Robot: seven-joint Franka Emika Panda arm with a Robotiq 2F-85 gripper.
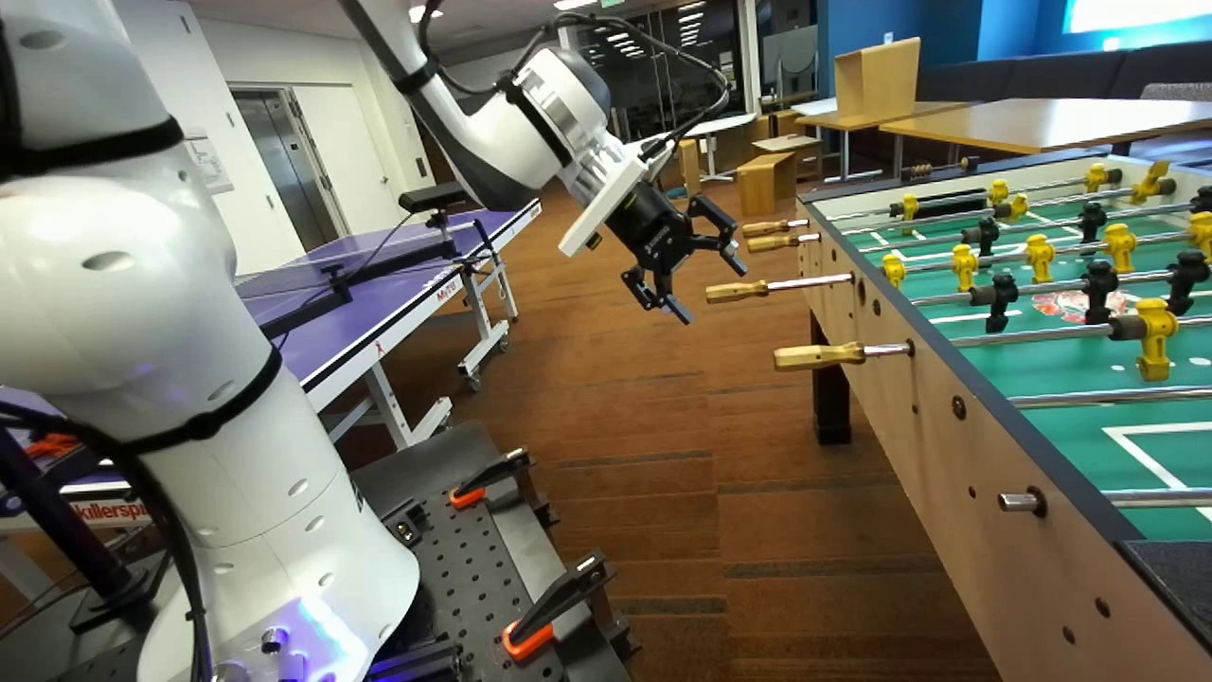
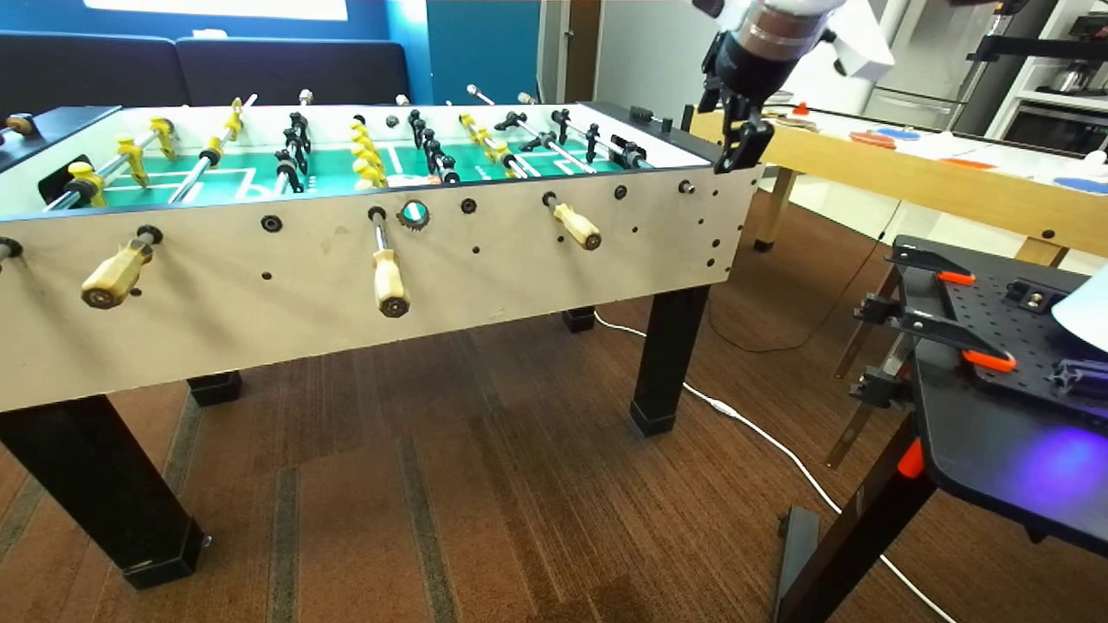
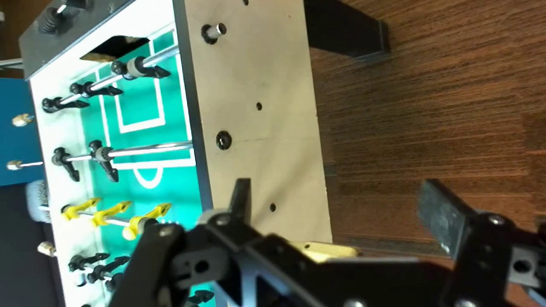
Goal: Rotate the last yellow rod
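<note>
The last yellow rod (image 1: 820, 356) is a thin metal rod with a tan wooden handle and dark collar, the nearest and largest handle in an exterior view. I take it to be the rightmost handle (image 2: 578, 227) in an exterior view. In the wrist view a yellow handle (image 3: 326, 250) shows low in the picture, partly hidden by the gripper's linkage. My gripper (image 1: 710, 287) is open and empty. It is in the air above and to the right of the rod's handle (image 2: 737, 149) in an exterior view, apart from it. Its fingers are wide apart in the wrist view (image 3: 337, 187).
The foosball table's side panel (image 2: 485, 294) carries smaller-looking handles (image 1: 739, 292) and a bare rod end (image 2: 686, 187). A purple ping-pong table (image 1: 379, 284) stands behind the arm. The arm's black cart (image 1: 454, 559) has orange clamps on its edge. A wooden table (image 2: 909, 177) is at the right.
</note>
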